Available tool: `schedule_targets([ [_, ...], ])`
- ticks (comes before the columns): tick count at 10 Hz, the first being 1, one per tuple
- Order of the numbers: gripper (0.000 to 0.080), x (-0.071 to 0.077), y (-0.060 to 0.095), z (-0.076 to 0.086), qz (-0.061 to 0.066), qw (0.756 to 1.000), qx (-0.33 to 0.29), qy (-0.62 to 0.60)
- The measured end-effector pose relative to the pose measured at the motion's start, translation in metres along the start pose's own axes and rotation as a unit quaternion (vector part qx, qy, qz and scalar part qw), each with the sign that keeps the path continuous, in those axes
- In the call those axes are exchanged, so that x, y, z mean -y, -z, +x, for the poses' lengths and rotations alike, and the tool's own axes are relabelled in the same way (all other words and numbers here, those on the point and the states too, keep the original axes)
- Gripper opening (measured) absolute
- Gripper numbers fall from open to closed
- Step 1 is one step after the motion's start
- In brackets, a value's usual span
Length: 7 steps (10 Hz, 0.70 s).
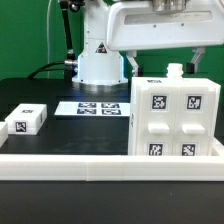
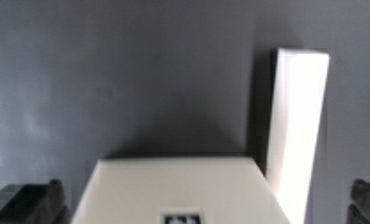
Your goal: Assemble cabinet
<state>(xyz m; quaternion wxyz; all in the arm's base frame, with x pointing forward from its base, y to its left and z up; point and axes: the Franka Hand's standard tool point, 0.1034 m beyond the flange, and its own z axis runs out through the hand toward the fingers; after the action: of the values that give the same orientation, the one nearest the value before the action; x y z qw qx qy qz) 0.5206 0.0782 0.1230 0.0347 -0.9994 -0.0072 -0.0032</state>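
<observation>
The cabinet [image 1: 172, 118] is seen directly below the gripper [image 2: 196, 203], whose fingers [image 2: 31, 201] are held wide apart, nothing gripped.

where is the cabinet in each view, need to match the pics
Exterior view: the cabinet stands at the exterior view's right, its tagged face toward the camera.
Wrist view: the cabinet is seen close up as a white slab, with one tag partly in frame and a tall white edge rising beside it.
Shared landmark: the dark table around it.
</observation>
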Motion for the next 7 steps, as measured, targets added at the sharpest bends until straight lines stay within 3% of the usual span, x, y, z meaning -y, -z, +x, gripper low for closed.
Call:
schedule_targets([
  [2,0.0797,-0.004,-0.010,-0.015,-0.001,1.000,0.014,-0.013],
  [5,0.0797,-0.007,-0.010,-0.014,-0.001,1.000,0.013,-0.012],
  [7,0.0797,-0.028,-0.009,-0.013,-0.003,1.000,0.013,-0.008],
])
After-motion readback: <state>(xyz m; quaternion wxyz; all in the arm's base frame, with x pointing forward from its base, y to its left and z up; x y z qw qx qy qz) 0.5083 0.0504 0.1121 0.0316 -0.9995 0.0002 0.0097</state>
